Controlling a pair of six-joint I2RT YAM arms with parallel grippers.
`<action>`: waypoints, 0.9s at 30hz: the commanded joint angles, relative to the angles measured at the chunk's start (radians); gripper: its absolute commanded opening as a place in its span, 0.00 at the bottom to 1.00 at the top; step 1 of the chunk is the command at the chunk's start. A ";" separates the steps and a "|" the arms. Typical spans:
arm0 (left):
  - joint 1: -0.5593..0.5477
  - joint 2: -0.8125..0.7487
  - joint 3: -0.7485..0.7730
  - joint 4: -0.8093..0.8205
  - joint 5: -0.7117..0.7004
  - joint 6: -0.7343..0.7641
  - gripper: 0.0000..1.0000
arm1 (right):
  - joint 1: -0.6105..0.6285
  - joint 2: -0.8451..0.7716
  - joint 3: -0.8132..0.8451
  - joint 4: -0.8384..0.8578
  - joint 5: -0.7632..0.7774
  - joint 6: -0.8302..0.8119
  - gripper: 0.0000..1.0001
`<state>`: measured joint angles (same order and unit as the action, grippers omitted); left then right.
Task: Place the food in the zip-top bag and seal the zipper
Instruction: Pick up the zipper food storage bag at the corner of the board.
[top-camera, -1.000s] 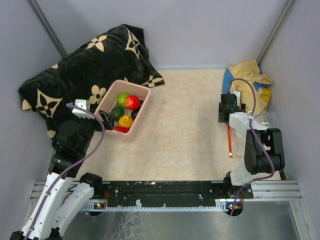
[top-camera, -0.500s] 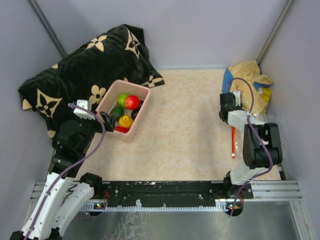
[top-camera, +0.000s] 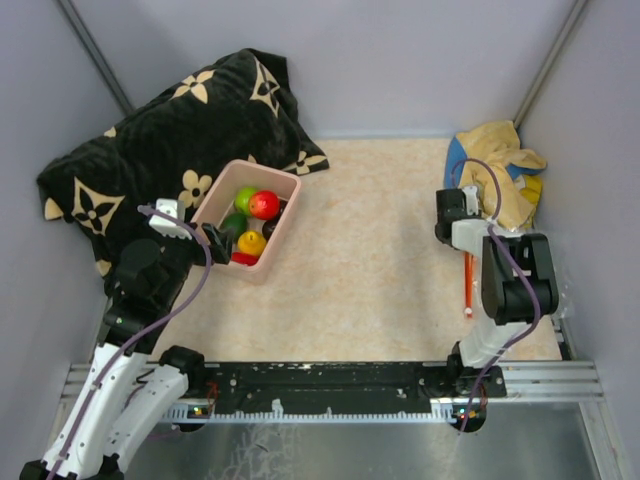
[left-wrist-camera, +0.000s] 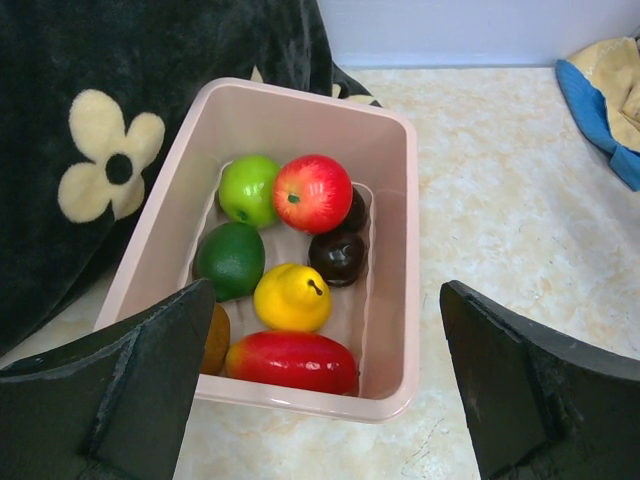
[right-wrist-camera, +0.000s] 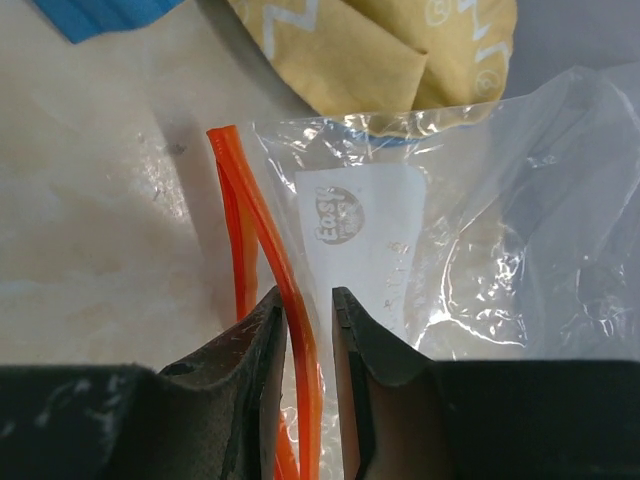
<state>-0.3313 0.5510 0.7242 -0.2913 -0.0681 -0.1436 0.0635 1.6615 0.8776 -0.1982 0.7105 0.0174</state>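
Note:
The food lies in a pink tub: red, yellow, green and dark brown toy fruits. My left gripper hovers open over the tub's near end, its fingers wide apart and touching nothing. At the right, the zip-top bag lies flat with its mouth parted. My right gripper has its jaws drawn close around one strand of the orange zipper. The strand rests against the left finger, with a thin gap at the right finger; whether it is pinched I cannot tell. From above the zipper runs toward the arm's base.
A black cushion with cream flowers lies behind and left of the tub. A yellow and blue cloth is bunched in the far right corner, just beyond the bag. Grey walls close in both sides.
The right gripper's jaws have narrowed from wide open to close around the zipper strand, and the wrist shifted slightly to the left. The left arm barely moved.

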 joint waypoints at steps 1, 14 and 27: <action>-0.003 -0.002 0.022 0.005 0.027 -0.013 1.00 | 0.002 0.043 0.038 0.043 0.046 -0.005 0.25; -0.003 -0.035 -0.004 0.098 0.095 -0.136 1.00 | 0.006 -0.124 0.071 -0.106 -0.091 0.129 0.00; -0.003 -0.062 -0.075 0.219 0.124 -0.218 1.00 | 0.146 -0.288 0.160 -0.305 -0.350 0.329 0.00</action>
<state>-0.3313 0.5175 0.6975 -0.1703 0.0528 -0.3058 0.1562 1.4300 0.9646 -0.4381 0.4389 0.2512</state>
